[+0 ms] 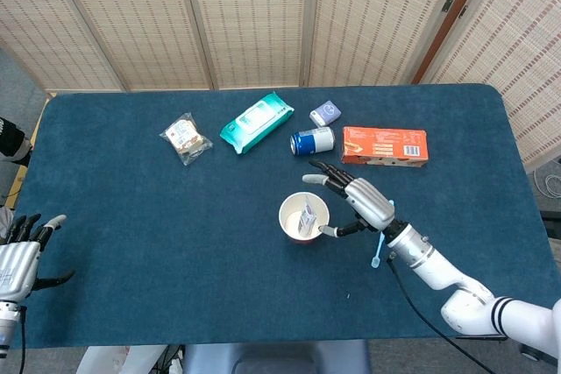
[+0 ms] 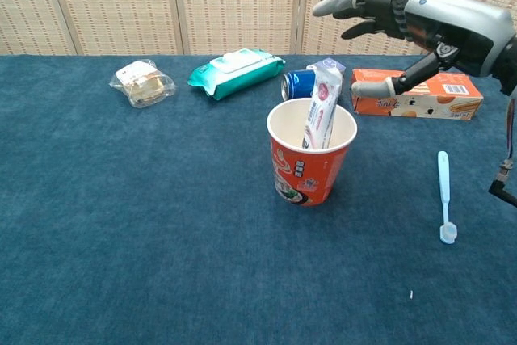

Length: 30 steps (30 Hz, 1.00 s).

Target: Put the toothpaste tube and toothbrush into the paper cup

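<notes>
On the blue cloth-covered table (image 2: 121, 224), the orange printed paper cup (image 2: 311, 169) stands upright with the white-and-pink toothpaste tube (image 2: 321, 111) leaning inside it, top projecting above the rim; the light-blue plastic toothbrush (image 2: 443, 196) lies flat to the cup's right, well apart. Right hand (image 2: 420, 23) hovers above and beside the cup, fingers spread, holding nothing; left hand (image 1: 17, 256) hovers above the table's near left edge, fingers apart. Risk: a low reach toward the toothbrush could clip the protruding tube and tip the light cup; the thin, flat handle may slip from the fingers.
</notes>
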Motion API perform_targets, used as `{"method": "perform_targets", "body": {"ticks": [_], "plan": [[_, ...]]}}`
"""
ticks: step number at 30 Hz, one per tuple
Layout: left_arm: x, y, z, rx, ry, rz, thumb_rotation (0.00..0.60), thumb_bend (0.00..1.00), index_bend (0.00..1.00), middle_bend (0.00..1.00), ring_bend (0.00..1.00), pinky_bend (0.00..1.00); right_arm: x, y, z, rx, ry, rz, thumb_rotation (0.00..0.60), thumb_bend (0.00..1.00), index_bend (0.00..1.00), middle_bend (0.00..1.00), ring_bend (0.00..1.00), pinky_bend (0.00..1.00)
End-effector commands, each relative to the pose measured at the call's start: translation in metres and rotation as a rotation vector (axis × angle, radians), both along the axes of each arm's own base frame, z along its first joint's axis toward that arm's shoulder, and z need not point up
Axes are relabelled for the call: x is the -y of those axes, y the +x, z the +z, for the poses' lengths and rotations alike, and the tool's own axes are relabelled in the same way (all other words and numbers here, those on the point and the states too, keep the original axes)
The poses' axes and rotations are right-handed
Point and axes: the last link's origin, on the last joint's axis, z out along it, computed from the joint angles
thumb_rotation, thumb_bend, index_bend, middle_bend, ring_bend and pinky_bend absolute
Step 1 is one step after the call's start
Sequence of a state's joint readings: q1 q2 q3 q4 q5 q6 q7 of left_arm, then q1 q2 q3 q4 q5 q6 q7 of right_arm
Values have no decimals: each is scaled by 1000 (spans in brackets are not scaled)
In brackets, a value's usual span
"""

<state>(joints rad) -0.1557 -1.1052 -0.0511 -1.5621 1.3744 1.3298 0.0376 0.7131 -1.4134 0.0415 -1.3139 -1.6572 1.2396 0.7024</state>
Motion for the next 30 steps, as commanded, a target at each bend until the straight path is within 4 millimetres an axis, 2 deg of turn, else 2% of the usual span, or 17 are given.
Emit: {"method": "perform_targets", "body": {"ticks": [1, 10, 18, 23, 30], "plan": [[0, 0, 0, -1, -1, 0, 600, 0, 146, 267, 87, 0, -4, -1, 12, -58, -56, 19, 600, 116, 185, 0, 0, 139], [-1, 0, -1, -6, 1, 1, 600, 0, 146, 267, 87, 0, -15, -4, 45, -291, -213, 76, 600, 116, 185, 0, 0, 139], [-1, -1, -3, -11, -2, 4, 600, 0, 146, 266, 87, 0, -21, -17, 69, -544, -370, 101, 600, 117, 198, 0, 0, 139], [-2, -1, -3, -12, -3, 5, 600, 0, 146, 266, 87, 0, -23, -30, 79, -680, -434, 96, 600, 117, 259, 0, 0, 139], [-2, -1, -4, -14, -5, 7, 600, 0, 146, 266, 87, 0, -24, -51, 81, -819, -446, 82, 600, 120, 320, 0, 0, 139]]}}
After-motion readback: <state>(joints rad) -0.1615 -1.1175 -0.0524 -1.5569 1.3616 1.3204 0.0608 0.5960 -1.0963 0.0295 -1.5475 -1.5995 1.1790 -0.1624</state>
